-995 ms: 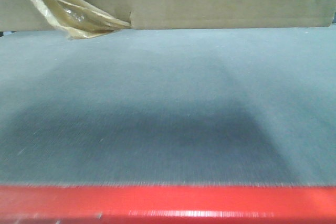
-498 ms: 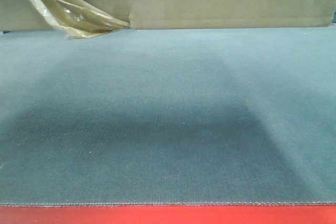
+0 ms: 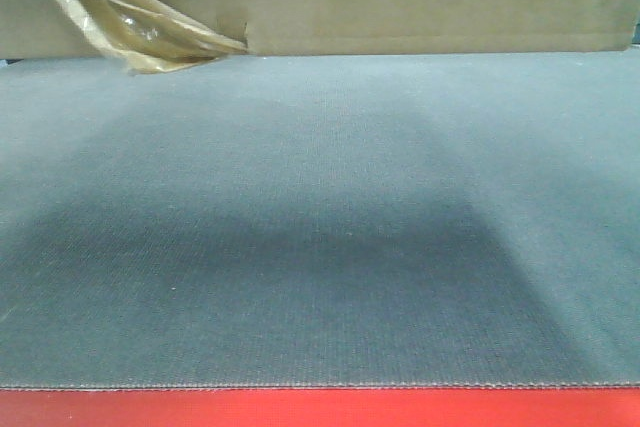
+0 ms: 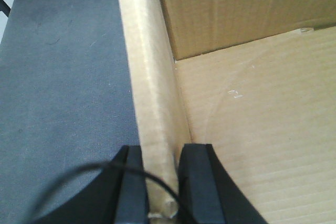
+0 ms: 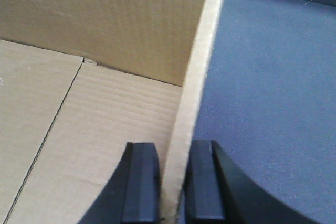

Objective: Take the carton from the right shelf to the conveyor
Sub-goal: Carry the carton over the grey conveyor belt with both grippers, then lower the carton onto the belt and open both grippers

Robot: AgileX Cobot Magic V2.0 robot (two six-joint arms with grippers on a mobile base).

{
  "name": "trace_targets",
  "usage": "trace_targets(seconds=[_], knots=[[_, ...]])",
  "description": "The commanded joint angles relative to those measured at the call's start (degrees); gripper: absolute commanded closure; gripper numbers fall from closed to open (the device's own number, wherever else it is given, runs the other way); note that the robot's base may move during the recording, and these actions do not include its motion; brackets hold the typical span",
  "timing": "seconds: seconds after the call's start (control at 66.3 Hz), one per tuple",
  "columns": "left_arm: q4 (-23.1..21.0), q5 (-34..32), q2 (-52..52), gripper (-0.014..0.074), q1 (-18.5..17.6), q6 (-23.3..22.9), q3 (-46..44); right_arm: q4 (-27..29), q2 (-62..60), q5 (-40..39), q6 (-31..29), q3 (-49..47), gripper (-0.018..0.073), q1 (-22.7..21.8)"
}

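**Carton held above belt, both grippers clamped on its side walls**

Vs 1 s ago: red border strip (image 3: 320, 407) takes up less of the bottom of the front view now and the motion blur has gone. Vs 0.5 s ago: approx. no change. The carton (image 3: 420, 17) sits in the same spot at the top of the frame in all three.

Carton hangs above the conveyor (image 3: 320, 227), held up by both grippers. Its long axis runs left-right across the view, with a long side face toward the cam. Wrinkled yellowish tape (image 3: 140, 27) hangs loose at the lower left of that face, next to a torn edge. The top is open, and both wrist cams look down onto the inside floor.

Left gripper (image 4: 160, 153): pinching the carton's left wall, one finger outside over the belt and one inside. A thin black cable (image 4: 79, 174) loops in front of the outside finger.

Right gripper (image 5: 172, 150): pinching the right wall the same way, inner finger over the carton floor and outer finger over the belt.

Writing: only a small pale mark (image 4: 233, 94) on the inside floor, too small to read.
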Motion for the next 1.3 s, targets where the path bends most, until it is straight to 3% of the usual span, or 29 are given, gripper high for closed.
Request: trace_targets(seconds=[0.0,0.528,0.694,0.829,0.935,1.101,1.282], knots=[[3.68,-1.02,-0.23,0.0614,-0.04,0.52,-0.4,1.03,-0.89,-1.78,-0.91,-0.25,0.062,0.22],[3.67,-1.86,-0.23,0.0614,-0.04,0.52,-0.4,1.28,-0.77,-2.47,-0.91,-0.25,0.062,0.22],[-1.13,-5.17,1.91,0.0614,0.07,0.52,-0.4,0.33,1.06,-0.79,-0.91,-0.25,0.062,-0.74],[-2.04,-5.41,6.63,0.0614,0.18,0.52,-0.4,0.33,4.92,-1.01,-0.91,-0.25,0.062,-3.37],[-3.76,-7.08,11.25,0.0614,2.39,0.52,-0.4,0.45,9.06,-1.66,-0.91,-0.25,0.062,-5.95],[-9.91,-11.55,17.37,0.0614,7.72,0.52,-0.3,0.55,15.8,-4.52,-0.91,-0.25,0.062,-8.85],[-9.46,-14.17,21.87,0.0612,9.47,0.52,-0.3,0.55,21.78,-7.97,-0.91,-0.25,0.062,-9.1]])
